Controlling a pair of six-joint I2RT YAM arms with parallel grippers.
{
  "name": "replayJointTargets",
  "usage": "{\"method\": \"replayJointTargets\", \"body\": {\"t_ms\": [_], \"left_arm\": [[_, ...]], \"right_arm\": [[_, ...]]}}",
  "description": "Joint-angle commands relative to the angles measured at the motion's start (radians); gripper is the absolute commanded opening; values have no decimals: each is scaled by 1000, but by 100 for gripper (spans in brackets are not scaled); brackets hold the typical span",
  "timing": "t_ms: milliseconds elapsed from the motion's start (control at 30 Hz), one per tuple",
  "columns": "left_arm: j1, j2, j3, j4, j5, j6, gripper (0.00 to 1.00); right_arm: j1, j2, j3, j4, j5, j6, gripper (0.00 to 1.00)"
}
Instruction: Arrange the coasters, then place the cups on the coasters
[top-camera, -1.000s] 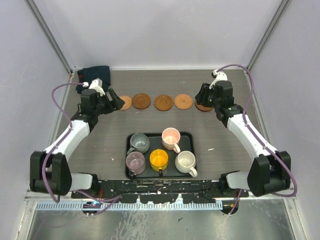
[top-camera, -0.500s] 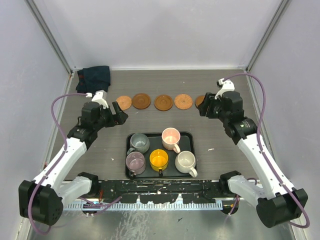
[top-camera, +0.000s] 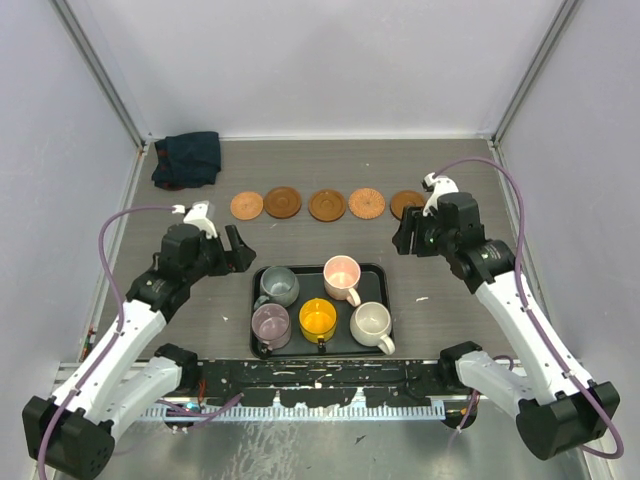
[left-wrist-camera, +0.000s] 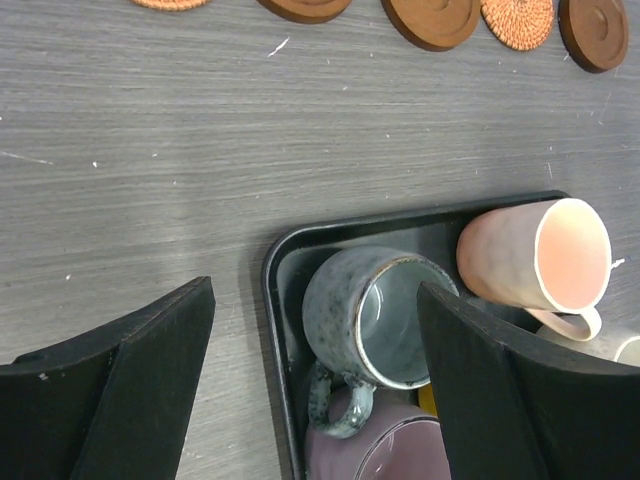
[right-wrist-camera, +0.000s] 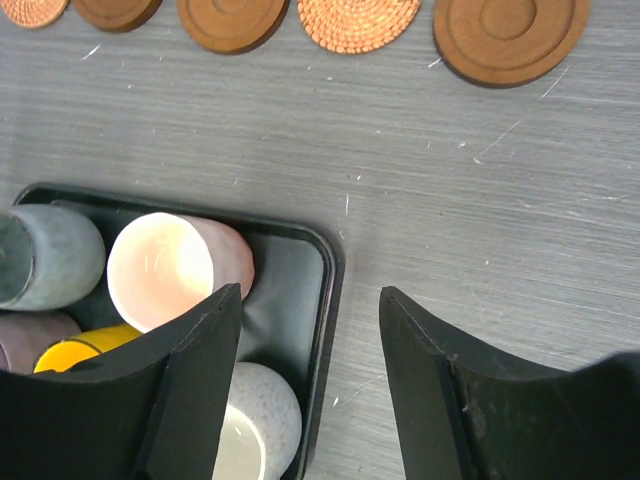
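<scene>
Several brown coasters lie in a row across the far table, from the leftmost coaster (top-camera: 246, 205) to the rightmost coaster (top-camera: 406, 204) (right-wrist-camera: 510, 35). On the black tray (top-camera: 310, 268) stand the grey-green cup (top-camera: 279, 286) (left-wrist-camera: 345, 310), pink cup (top-camera: 342, 275) (right-wrist-camera: 175, 265), mauve cup (top-camera: 270, 324), yellow-orange cup (top-camera: 318, 319) and cream cup (top-camera: 371, 322). My left gripper (top-camera: 238, 250) (left-wrist-camera: 315, 290) hangs open and empty just left of the tray, near the grey-green cup. My right gripper (top-camera: 402, 238) (right-wrist-camera: 310, 292) is open and empty, straddling the tray's right rim (right-wrist-camera: 330, 270).
A dark blue cloth (top-camera: 187, 158) lies crumpled in the far left corner. Grey walls with metal posts close in the table on three sides. Bare table lies between the coaster row and the tray.
Both arms have drawn back from the coaster row toward the tray. Both grippers have opened wider. The rightmost coaster, earlier under the right gripper, now lies in plain sight.
</scene>
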Motion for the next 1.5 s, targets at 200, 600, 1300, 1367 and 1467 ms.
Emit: {"method": "replayJointTargets", "body": {"t_ms": [200, 600, 1300, 1367, 1467], "left_arm": [[-19, -23, -13, -34, -9, -24, 84], [-71, -64, -46, -53, -32, -50, 85], [-85, 5, -84, -1, -10, -61, 86], [-85, 10, -86, 6, -13, -58, 86], [-84, 13, -88, 18, -15, -58, 86]], "right_arm": [[47, -11, -26, 12, -71, -2, 69], [260, 42, -32, 11, 46, 26, 70], [504, 231, -84, 51, 35, 98, 64], [519, 249, -100, 57, 52, 105, 62], [537, 266, -133, 90, 80, 118, 58]]}}
